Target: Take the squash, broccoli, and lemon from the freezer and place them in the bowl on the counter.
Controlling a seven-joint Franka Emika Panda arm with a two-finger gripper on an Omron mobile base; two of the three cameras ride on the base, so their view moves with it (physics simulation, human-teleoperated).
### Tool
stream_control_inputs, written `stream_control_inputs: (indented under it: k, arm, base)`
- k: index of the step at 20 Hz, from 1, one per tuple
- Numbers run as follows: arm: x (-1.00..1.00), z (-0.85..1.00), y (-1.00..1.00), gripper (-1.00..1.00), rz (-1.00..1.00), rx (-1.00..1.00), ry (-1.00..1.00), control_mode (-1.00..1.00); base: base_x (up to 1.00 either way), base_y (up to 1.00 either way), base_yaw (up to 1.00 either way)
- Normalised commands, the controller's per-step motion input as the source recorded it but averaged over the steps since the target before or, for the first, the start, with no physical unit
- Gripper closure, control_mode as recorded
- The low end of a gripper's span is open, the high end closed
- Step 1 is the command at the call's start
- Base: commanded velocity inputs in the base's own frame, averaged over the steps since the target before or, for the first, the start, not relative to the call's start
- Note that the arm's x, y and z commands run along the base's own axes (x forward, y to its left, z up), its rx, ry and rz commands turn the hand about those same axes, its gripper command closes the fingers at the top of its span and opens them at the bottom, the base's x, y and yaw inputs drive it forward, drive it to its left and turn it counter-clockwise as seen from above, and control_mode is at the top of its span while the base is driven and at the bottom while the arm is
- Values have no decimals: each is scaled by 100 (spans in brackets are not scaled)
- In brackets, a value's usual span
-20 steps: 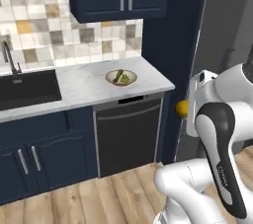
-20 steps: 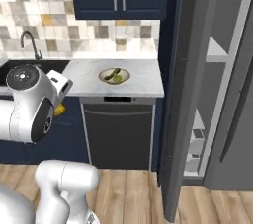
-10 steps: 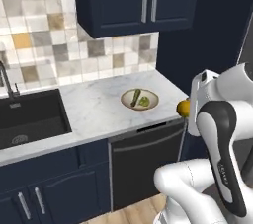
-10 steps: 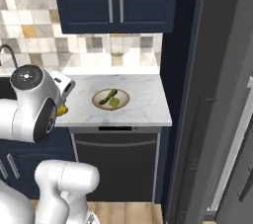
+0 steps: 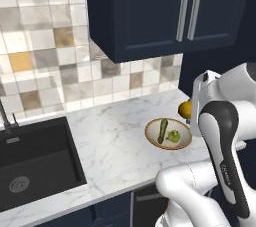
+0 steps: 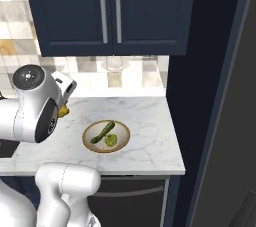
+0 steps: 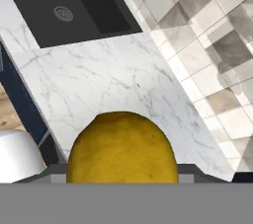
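Note:
My gripper [image 5: 189, 112] is shut on the lemon [image 5: 184, 109], a round yellow-orange ball that bulges up large at the bottom of the hand view [image 7: 122, 149]. It hangs above the white marble counter [image 5: 112, 146], just right of and behind the bowl [image 5: 148, 134]. The tan-rimmed bowl [image 6: 88, 139] holds the dark green squash [image 5: 162, 131] and the lumpy light-green broccoli [image 5: 173, 136]. From the right base camera the lemon [image 6: 63, 112] peeks out beside the hand, left of the bowl. The inside of the freezer is out of view.
A black sink [image 5: 35, 161] with a faucet [image 5: 5, 116] is sunk into the counter at the left. Navy wall cabinets [image 5: 165, 11] hang above the tiled backsplash. A tall dark panel and a grey refrigerator front [image 6: 235, 121] close the counter's right end.
The base has driven closer to the counter, so the whole scene has grown and shifted. The lemon stays in the gripper, which now hangs over the counter by the bowl.

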Motion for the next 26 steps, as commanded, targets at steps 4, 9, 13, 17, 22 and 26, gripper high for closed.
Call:
stream_control_inputs:
  k: [4, 9, 13, 17, 22, 26]
  arm:
    - [0, 0, 0, 100, 0, 0, 0, 100]
    - [25, -7, -2, 100, 0, 0, 2, -100]
    - [59, -57, -17, 100, 0, 0, 9, -100]
    - [42, -71, -40, 100, 0, 0, 8, -100]
    - [39, -66, -22, 100, 0, 0, 10, -100]
    - [16, -60, -34, 100, 0, 0, 9, -100]
  base:
    - [92, 1, 0]
    - [47, 0, 0]
    - [0, 0, 0]
    - [0, 0, 0]
    - [0, 0, 0]
    - [0, 0, 0]
